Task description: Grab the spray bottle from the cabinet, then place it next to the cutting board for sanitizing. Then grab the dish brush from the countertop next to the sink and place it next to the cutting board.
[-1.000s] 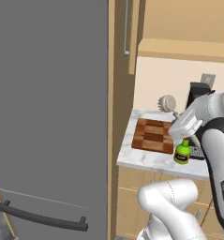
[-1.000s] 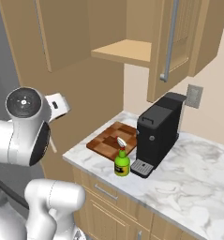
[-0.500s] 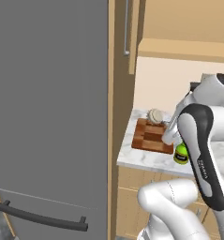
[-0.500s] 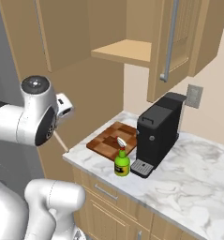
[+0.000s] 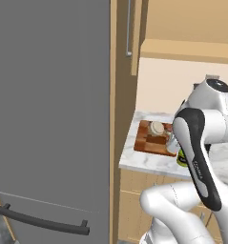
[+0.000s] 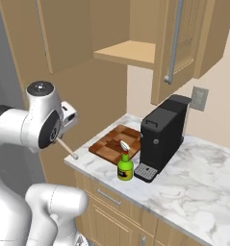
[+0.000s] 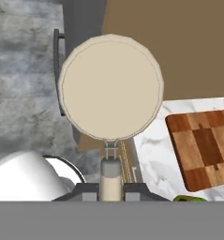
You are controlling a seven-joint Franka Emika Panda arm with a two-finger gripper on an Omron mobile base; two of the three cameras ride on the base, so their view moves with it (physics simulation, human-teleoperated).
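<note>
While the dish brush [image 7: 110, 89] rides in the gripper [image 7: 110, 191], its fingers closed on the thin handle, the arm has shifted only a little over the last second. From the left base camera the round head [image 5: 156, 127] now hangs over the board's far-middle part; a second ago it was at the board's far side. From the right base camera the handle [image 6: 67, 148] pokes down and out from the hand, off the left edge of the countertop [image 6: 198, 178].

That suggests the second half of the task is well along: the brush is off the counter and being carried toward its drop spot, though not yet set down. The spray bottle [image 6: 125, 166] already stands upright on the marble just in front of the board's right corner, so the first half looks done.

Free marble beside the board is scarce. A black coffee machine [image 6: 162, 137] stands touching or just beside the board's right end, with the bottle at its drip tray. To the left the slab ends quickly at a tall wood panel [image 5: 114, 119] and a grey fridge door [image 5: 48, 105]. The narrow front strip, left of the bottle, seems the likeliest room. The cabinet [image 6: 184, 43] hangs open above, well clear.
</note>
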